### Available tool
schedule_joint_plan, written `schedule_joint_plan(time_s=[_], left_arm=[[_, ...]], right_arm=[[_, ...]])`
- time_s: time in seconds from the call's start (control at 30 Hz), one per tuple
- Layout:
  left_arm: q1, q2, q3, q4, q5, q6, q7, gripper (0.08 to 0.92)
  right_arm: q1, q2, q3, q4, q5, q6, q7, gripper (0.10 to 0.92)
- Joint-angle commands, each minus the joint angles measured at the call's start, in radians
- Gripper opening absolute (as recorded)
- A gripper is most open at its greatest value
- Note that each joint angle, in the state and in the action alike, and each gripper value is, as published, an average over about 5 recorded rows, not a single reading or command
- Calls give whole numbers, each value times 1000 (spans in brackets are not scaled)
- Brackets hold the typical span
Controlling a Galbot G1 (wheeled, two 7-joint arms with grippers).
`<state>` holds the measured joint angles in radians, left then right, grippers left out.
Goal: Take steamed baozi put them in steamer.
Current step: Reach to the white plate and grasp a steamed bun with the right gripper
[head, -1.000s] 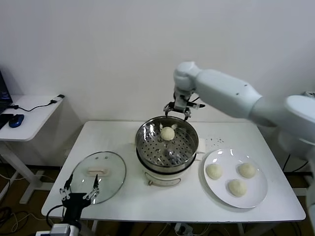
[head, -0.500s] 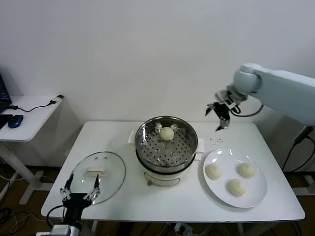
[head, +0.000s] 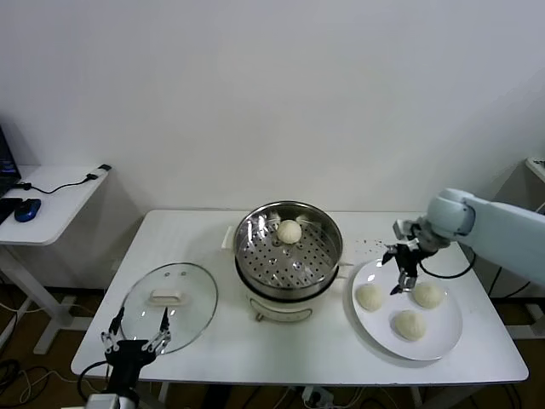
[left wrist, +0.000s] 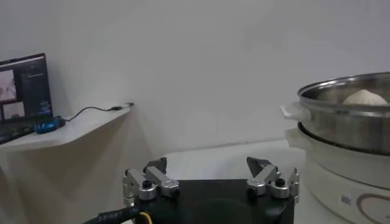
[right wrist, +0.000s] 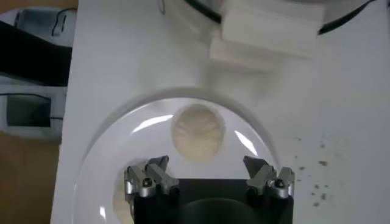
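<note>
Progress: one of four steamed baozi (head: 290,231) lay in the steamer (head: 326,256); three remained on the white plate (head: 450,342) beside it. Right gripper (head: 402,271) hovered over the plate, jaws spread, holding nothing (a bun directly below in the wrist view). Left gripper (head: 136,334) parked near the glass lid (head: 170,294), jaws spread.

- Even, bright indoor light is falling from above; the wall (head: 255,94) is showing flat white.
- Glare is glinting off the steamer (head: 288,247) rim and streaking the plate (right wrist: 152,122).
- Soft, short shadows are sitting under the steamer and the lid (head: 170,296).
- The left wrist view is looking dimmer and greyer, with the shelf (left wrist: 61,131) slightly soft.
- The right wrist view is blurring mildly near its edges.
</note>
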<state>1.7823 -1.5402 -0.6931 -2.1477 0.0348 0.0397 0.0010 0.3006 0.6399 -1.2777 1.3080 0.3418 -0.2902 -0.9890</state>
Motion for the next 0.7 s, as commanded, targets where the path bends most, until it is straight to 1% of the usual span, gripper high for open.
schedule_joint_plan(time_s=[0.03, 0.17, 0.53, 0.63, 0.7], left_arm=[[1, -1, -1, 3, 0, 0, 0, 823], [1, -1, -2, 9, 1, -1, -1, 823], [-2, 0, -2, 21, 1, -4, -1, 823], [-3, 0, -1, 22, 1, -4, -1, 823], [-2, 0, 0, 22, 1, -4, -1, 823]], right_arm=[[-198, 44, 145, -53, -34, -48, 37, 823], [-207, 76, 163, -89, -41, -44, 47, 823], [-211, 100, 164, -116, -79, -38, 43, 823], [-209, 101, 166, -115, -79, -38, 39, 809], [-204, 101, 166, -115, -77, -38, 34, 776]])
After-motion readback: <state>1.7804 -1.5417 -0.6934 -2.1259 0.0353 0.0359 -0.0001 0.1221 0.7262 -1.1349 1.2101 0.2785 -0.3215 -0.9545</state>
